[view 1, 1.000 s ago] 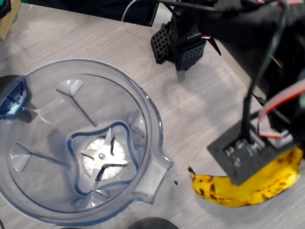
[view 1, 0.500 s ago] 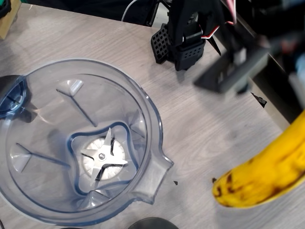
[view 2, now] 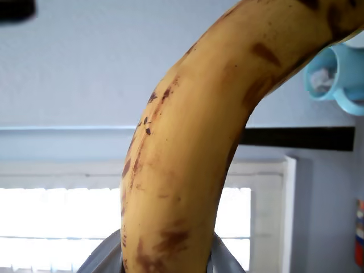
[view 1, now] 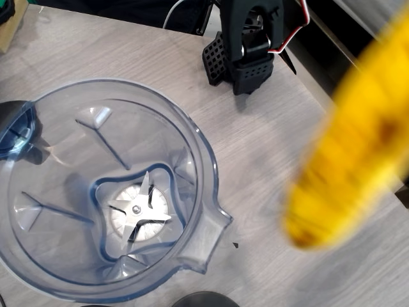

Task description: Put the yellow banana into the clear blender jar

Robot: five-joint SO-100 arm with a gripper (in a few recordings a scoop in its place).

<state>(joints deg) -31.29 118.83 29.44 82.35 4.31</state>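
The gripper (view 2: 165, 267) held the banana (view 1: 351, 141) by its lower end, jaws closed against it, raised high and blurred to the right of the jar (view 1: 192, 134) in the overhead view; its long axis ran diagonally, and the jar's open mouth lay well to its left.

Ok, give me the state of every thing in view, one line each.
yellow banana: lifted off the table, blurred in the overhead view, right of the jar, not in it.
clear blender jar: upright, open-topped, nothing inside but its blade.
blade: bare at the jar's bottom.
hand: shut on the banana's lower end in the wrist view.
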